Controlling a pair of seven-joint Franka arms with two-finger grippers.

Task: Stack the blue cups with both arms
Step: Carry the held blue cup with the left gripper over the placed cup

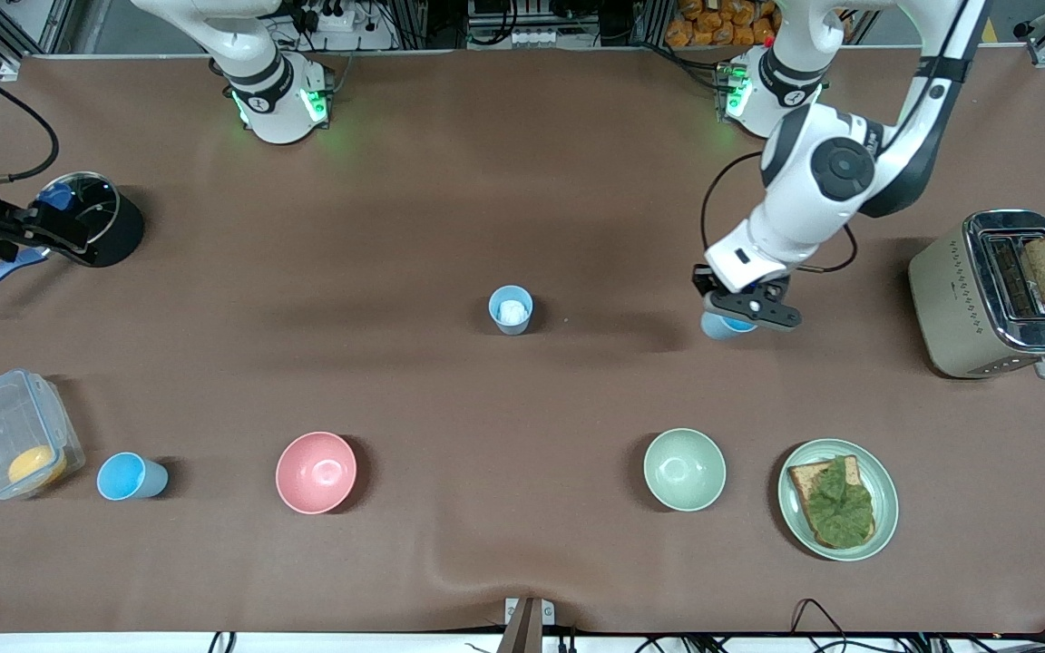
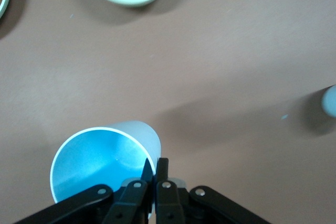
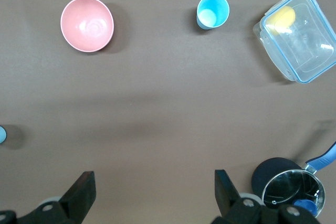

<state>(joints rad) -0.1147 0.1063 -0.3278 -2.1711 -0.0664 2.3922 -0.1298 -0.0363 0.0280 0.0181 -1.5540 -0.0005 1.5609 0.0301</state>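
Observation:
My left gripper (image 1: 745, 313) is shut on the rim of a blue cup (image 1: 722, 325). One finger is inside the cup and one outside, as the left wrist view (image 2: 155, 166) shows. The held cup (image 2: 100, 161) hangs tilted, well above the brown table. A second blue cup (image 1: 511, 309) with a white patch inside stands mid-table; it also shows in the left wrist view (image 2: 331, 100). A third blue cup (image 1: 128, 476) stands beside the clear container (image 1: 10, 435). My right gripper (image 3: 153, 179) is open and empty, high over the right arm's end of the table; the front view shows it at the left edge.
A pink bowl (image 1: 316, 472) and a pale green bowl (image 1: 684, 469) stand nearer the front camera. A plate (image 1: 885, 535) holds toast topped with greens. A toaster (image 1: 994, 295) holds bread at the left arm's end. A black pot (image 1: 96, 222) stands at the right arm's end.

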